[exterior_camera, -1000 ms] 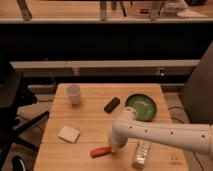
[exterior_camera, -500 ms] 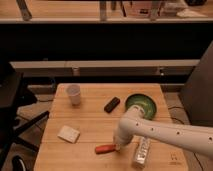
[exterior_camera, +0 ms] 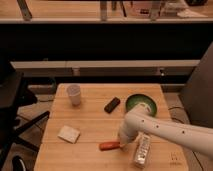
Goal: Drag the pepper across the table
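Resting on the plank table [exterior_camera: 90,112], the pepper [exterior_camera: 109,145] meets the end effector [exterior_camera: 121,144], grip state unclear

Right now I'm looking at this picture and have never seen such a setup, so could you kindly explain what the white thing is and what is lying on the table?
The white tube coming in from the right is the robot's single arm. Its gripper is at the arm's lower end, down at the pepper, a small red-orange piece near the front edge of the wooden table. The one camera looks down on the table from the front and above. Also on the table: a white cup at the back left, a black block in the middle, a green bowl at the back right, a pale sponge-like square at the front left, and a white packet beside the arm.
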